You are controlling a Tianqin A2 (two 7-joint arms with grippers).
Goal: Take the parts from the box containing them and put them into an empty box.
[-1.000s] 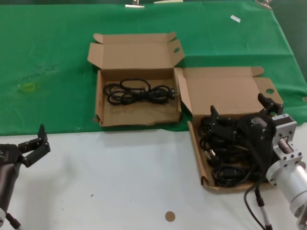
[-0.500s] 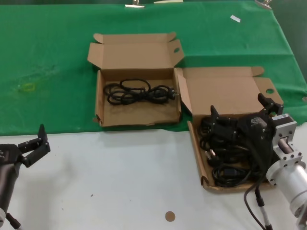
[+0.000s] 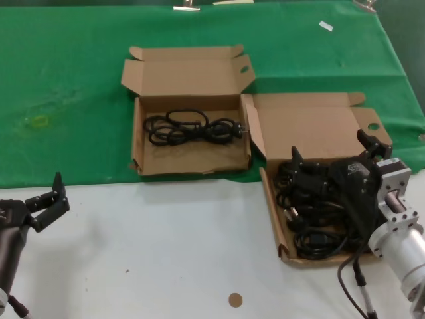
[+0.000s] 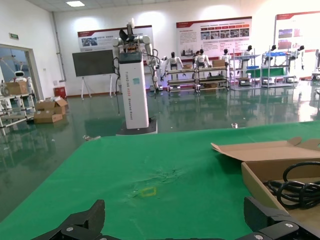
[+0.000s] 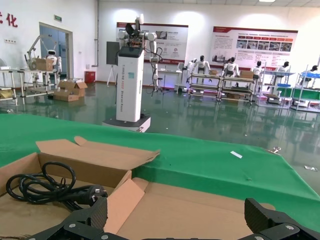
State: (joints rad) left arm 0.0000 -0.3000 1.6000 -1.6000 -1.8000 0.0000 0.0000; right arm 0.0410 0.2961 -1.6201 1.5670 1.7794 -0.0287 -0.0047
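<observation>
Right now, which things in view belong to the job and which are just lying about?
Job: cables piled in the right box; left box holding one cable; right pincer open over the pile; left pincer open, idle.
Lying about: brown disc; white scrap.

Two open cardboard boxes sit before me. The far box [image 3: 189,143], squarish with taller walls, lies on the green cloth with its lid tipped back, and one black coiled cable [image 3: 192,128] rests inside toward its far side. The near right box [image 3: 319,133], with a low front wall, straddles the cloth's edge and holds a heap of black cables [image 3: 312,219] with plugs.
</observation>
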